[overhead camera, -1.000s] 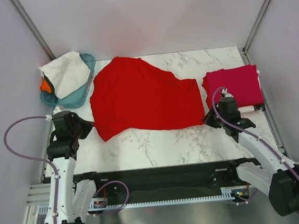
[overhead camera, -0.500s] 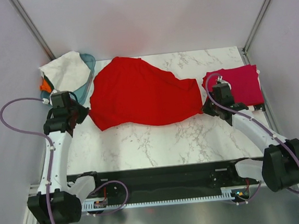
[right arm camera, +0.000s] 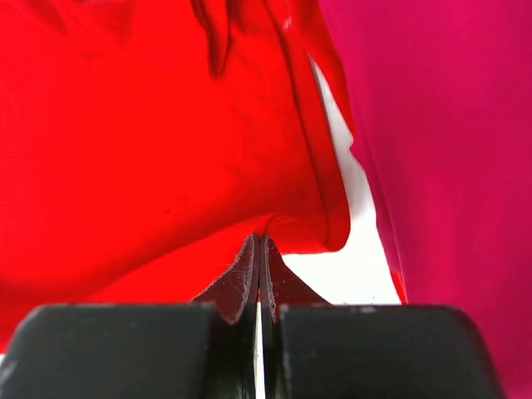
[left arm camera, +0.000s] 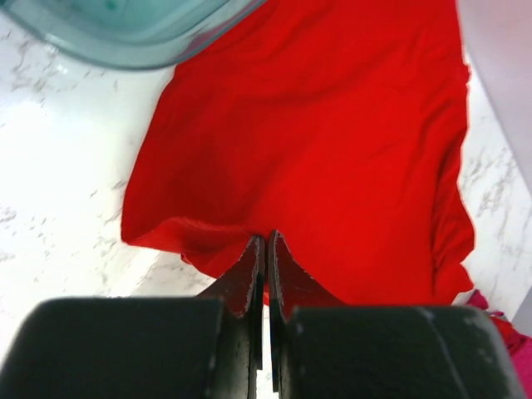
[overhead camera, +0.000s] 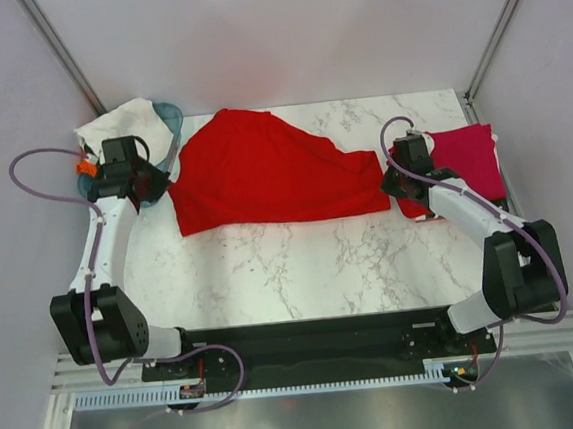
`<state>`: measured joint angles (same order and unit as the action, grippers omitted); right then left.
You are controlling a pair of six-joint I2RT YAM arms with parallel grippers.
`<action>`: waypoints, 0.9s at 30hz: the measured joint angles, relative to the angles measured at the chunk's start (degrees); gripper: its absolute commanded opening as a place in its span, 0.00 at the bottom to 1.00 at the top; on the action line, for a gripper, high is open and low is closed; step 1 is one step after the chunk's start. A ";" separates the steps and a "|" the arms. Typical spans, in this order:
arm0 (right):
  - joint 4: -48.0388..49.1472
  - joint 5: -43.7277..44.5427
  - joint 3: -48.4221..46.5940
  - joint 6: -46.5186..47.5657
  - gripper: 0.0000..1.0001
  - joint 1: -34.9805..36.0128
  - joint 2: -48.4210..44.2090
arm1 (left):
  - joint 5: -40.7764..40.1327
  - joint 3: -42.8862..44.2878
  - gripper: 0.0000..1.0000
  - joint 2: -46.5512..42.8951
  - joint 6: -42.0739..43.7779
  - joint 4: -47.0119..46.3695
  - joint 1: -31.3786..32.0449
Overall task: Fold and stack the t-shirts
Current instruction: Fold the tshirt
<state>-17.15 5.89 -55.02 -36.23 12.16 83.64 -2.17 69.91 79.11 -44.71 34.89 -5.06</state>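
A bright red t-shirt (overhead camera: pixel 268 171) lies spread across the marble table, its near edge folded over toward the back. My left gripper (overhead camera: pixel 159 188) is shut on the shirt's left edge (left arm camera: pixel 249 224). My right gripper (overhead camera: pixel 386 184) is shut on its right edge (right arm camera: pixel 274 229). A folded crimson-pink t-shirt (overhead camera: pixel 465 159) lies at the right, just beyond the right gripper, and shows beside the red cloth as crimson-pink fabric (right arm camera: pixel 449 166). A white t-shirt (overhead camera: pixel 123 126) hangs over the basket at the back left.
A teal plastic basket (overhead camera: pixel 166 120) stands at the back left corner, close behind my left gripper, its rim (left arm camera: pixel 125 41) near the red cloth. Something orange (overhead camera: pixel 86 166) sits in it. Grey walls enclose the table on three sides.
Both arms have moved away from me toward the back of the table, carrying the red shirt's near edge with them and folding it over the rest. Both grippers stayed shut.
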 measured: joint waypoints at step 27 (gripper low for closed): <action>0.39 3.32 -8.39 -1.51 0.00 -2.08 11.45 | 0.63 23.93 0.02 23.45 0.04 -1.14 2.62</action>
<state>-16.75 9.21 -63.42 -37.74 10.09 95.09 -1.54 93.84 102.56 -44.66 33.76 -2.44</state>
